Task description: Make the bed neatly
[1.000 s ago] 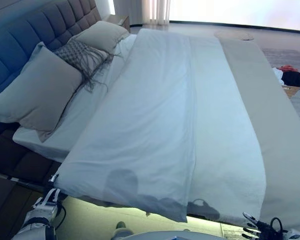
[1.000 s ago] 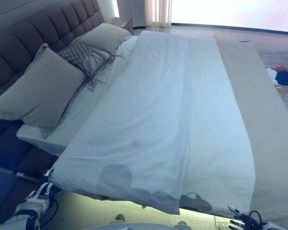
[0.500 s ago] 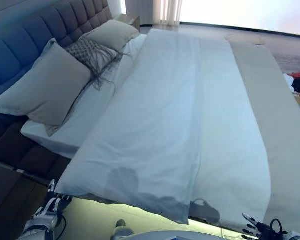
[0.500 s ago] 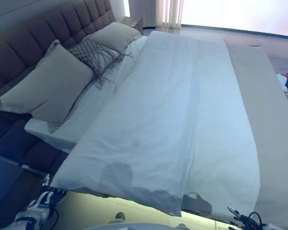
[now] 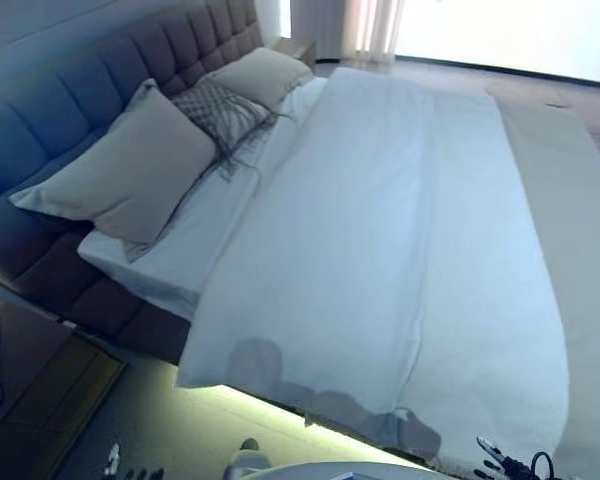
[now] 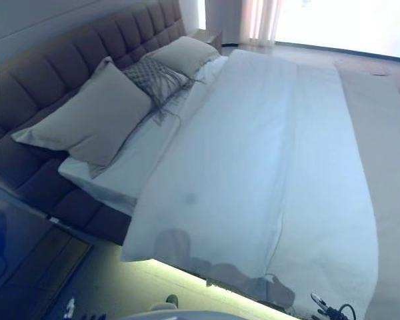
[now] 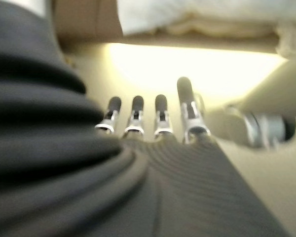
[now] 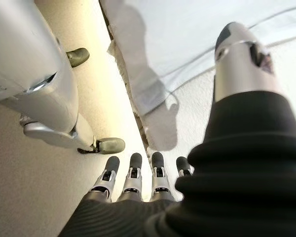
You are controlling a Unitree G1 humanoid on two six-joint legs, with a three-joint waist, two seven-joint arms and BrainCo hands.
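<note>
A white duvet [image 5: 380, 230] lies flat over most of the bed, its near corner [image 5: 195, 375] hanging over the bed's lit lower edge. A beige blanket [image 5: 580, 220] covers the strip on the right. At the headboard lie a large grey pillow [image 5: 130, 170], a patterned fringed cushion [image 5: 220, 110] and a second pillow [image 5: 260, 75]. My left hand [image 7: 158, 113] hangs low beside the bed with straight fingers, holding nothing. My right hand [image 8: 133, 177] is open too, by the duvet's hem [image 8: 153, 94] near the floor.
A tufted headboard [image 5: 70, 100] runs along the left. Bare white sheet [image 5: 195, 235] shows between the pillows and the duvet. A wooden nightstand [image 5: 30, 380] stands at the lower left. Pale floor lies below the bed's edge.
The camera has swung left, so the bed sits further right in view and the nightstand has appeared. My left hand has dropped lower, away from the duvet's near corner.
</note>
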